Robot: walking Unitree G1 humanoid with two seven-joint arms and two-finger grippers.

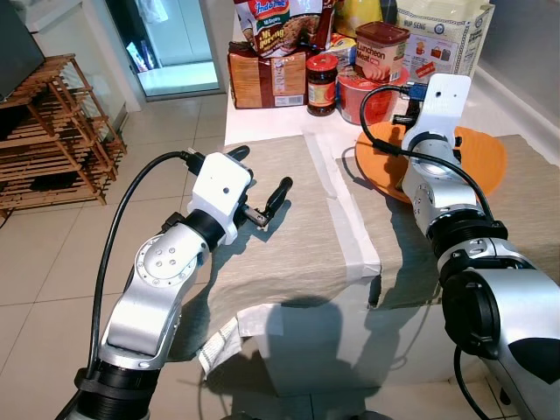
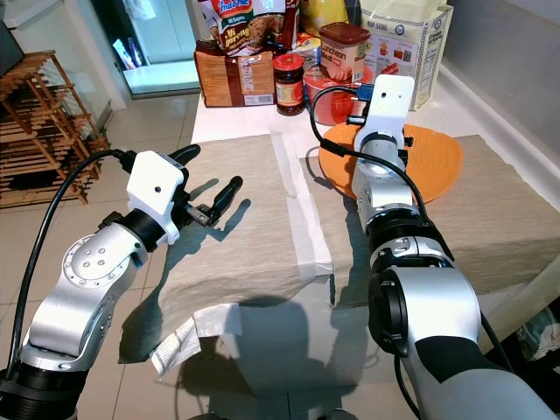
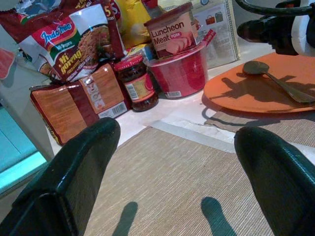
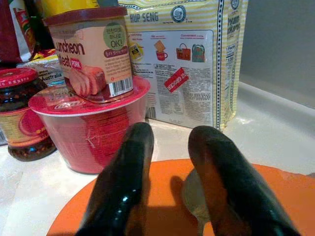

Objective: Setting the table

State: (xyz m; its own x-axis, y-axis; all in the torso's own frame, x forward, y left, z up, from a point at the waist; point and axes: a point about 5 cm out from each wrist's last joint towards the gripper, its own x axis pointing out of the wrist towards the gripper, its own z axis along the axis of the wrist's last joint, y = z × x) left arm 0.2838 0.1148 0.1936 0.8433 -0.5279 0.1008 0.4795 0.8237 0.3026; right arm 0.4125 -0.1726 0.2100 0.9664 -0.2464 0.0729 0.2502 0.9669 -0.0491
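An orange plate [image 1: 486, 162] lies on the right placemat [image 2: 499, 210], and a metal spoon [image 3: 275, 81] rests on it. My right gripper [image 4: 172, 132] hovers just over the spoon's bowl [image 4: 193, 199], its fingers a narrow gap apart and holding nothing. My left gripper [image 1: 260, 175] hangs open above the left placemat [image 1: 297, 236], with nothing between its fingers [image 3: 74, 172]. From the left wrist view, the right gripper [image 3: 258, 30] is a dark shape above the plate [image 3: 236, 93].
Groceries crowd the table's back edge: a noodle packet [image 1: 276, 17], a brown pack [image 1: 267, 79], a jar [image 1: 322, 85], a red bowl [image 4: 88, 128] with a luncheon meat can [image 4: 91, 54] on it, and a cracker bag [image 4: 192, 64]. A wooden rack [image 1: 52, 131] stands on the floor at left.
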